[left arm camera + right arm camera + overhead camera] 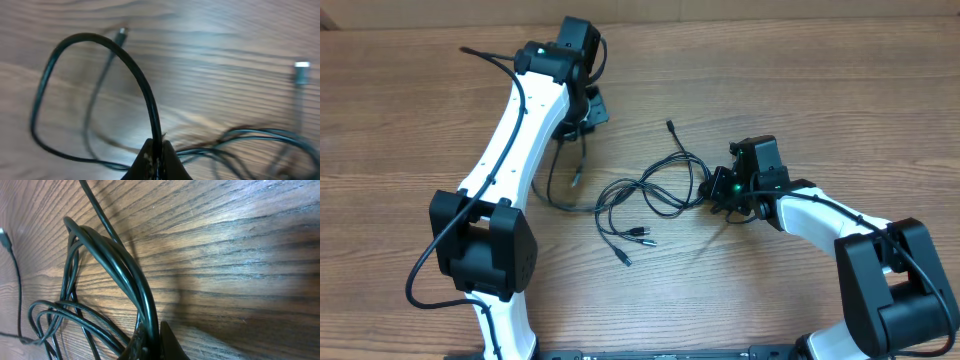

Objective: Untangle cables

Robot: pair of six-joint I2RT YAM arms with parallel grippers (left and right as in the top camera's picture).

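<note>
You're pinching one strand in the left gripper (157, 150), jaws closed on it, its loop arching up off the wood. The right gripper (150, 339) is clamping a bunch of several strands, jaws together on them. The cables (642, 183) are lying mid-table between the two arms, loops crossing in the middle, silver plugs (642, 236) trailing toward the arm bases. To do this pull well, you're probably wanting slow opposite drags, checking that loops are opening, not cinching. The right looks to be holding too many strands to free just one. The table (820, 70) is flat bare wood grain, likely letting cords slide easily. Nothing of the room is showing beyond the tabletop.
</note>
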